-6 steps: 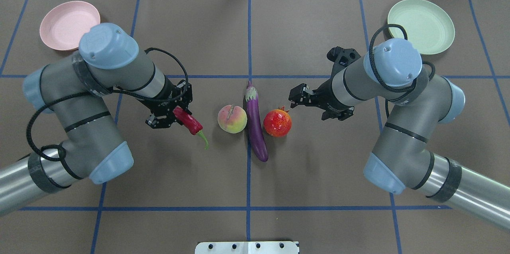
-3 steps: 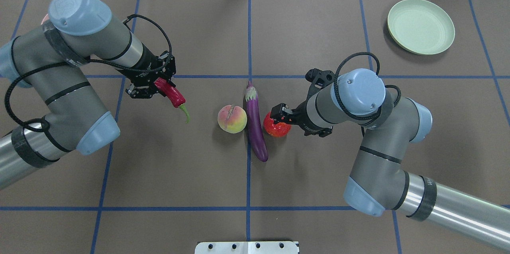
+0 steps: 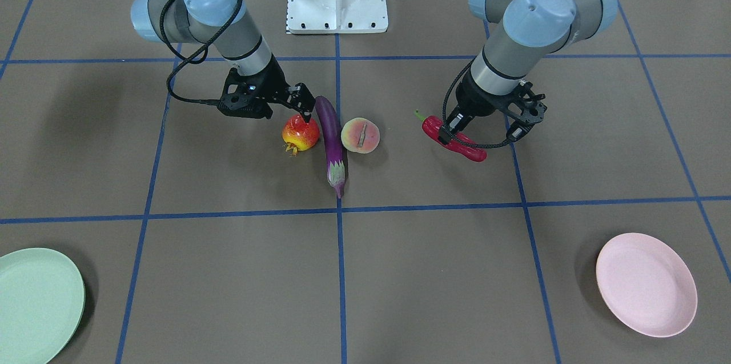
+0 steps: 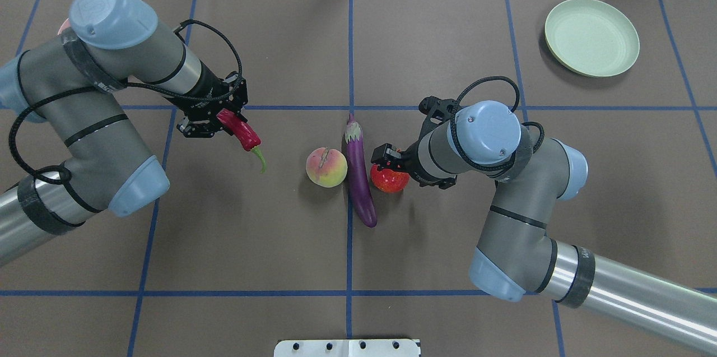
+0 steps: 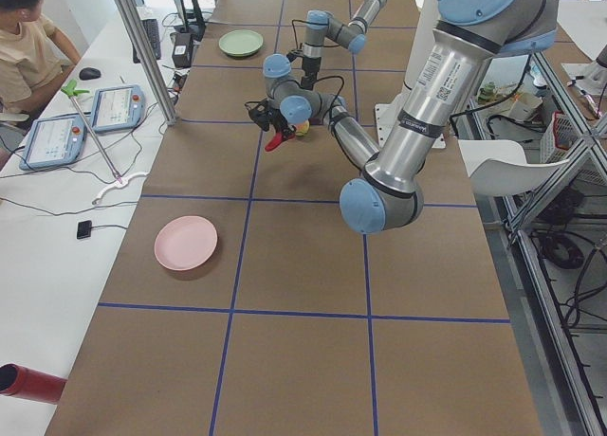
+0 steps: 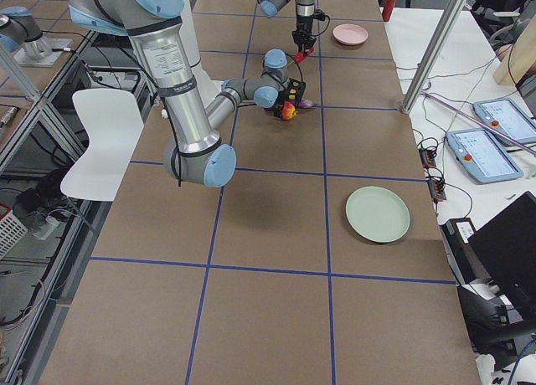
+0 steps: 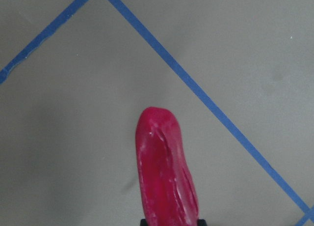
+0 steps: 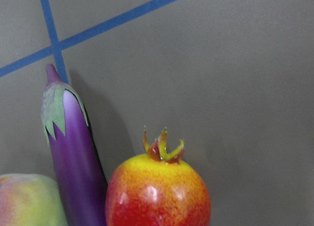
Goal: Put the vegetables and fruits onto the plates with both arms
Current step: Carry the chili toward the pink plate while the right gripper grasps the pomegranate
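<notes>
Two grippers you ran | left gripper (image 4: 220, 123) clasped the chili pepper (image 4: 242, 133) aloft | right gripper (image 4: 386, 160) sat on the pomegranate (image 4: 390, 181), its jaws wide open.

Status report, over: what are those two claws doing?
Left gripper shut on chili pepper, held aloft. Right gripper down at pomegranate, jaws wide open. Eggplant crowds pomegranate's side.

Purple eggplant (image 4: 358, 177) lies flat along the table's centre line, cap pointing away from the robot. Peach (image 4: 326, 167) sits just beside it on the left and pomegranate (image 4: 390, 181) just beside on the right, with right tool (image 4: 386, 156) at the pomegranate, jaws wide open. Left tool (image 4: 223, 123) grips the red chili (image 4: 242, 131) off the table, stem tilted down. Pink plate (image 3: 645, 284) and green plate (image 4: 592, 36) sit at the far corners.
</notes>
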Robot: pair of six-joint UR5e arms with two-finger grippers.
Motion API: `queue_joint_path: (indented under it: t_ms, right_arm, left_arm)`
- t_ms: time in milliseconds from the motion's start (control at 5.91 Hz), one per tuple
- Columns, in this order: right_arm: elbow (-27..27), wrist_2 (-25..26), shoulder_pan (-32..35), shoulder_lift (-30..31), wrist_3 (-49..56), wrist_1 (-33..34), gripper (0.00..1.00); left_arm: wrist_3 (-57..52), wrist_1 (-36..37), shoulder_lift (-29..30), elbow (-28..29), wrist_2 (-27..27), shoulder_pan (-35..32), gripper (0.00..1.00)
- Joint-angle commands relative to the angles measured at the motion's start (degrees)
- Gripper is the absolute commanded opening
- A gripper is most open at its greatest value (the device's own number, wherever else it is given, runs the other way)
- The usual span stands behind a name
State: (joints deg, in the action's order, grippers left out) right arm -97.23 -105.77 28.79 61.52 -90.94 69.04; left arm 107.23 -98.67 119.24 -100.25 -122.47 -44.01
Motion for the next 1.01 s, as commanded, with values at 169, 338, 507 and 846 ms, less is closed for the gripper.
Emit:
queue_joint_path:
  t_ms: [169,338,507,846]
  right_arm:
    - [2.92,0.83,0.04,-0.79,-0.37,-2.06,0.98]
    - [3.01,0.83,0.04,-1.05,-1.94,-2.06,0.52]
    - [3.01,0.66,0.04,-1.23,-4.04,-2.15,0.01]
    - [2.49,0.39,0.39,-1.14,-4.42,-5.12,0.0]
  left_arm:
    - [-1.75,-0.03,0.02,-0.3,-0.05,-1.51,0.0]
    - [-5.51,0.23,0.02,-0.21,-0.4,-5.35,0.0]
    - [-12.16,0.67,-0.32,0.49,-3.1,-9.48,0.0]
    - [-25.08,0.68,-1.38,6.0,-6.11,-16.17,0.0]
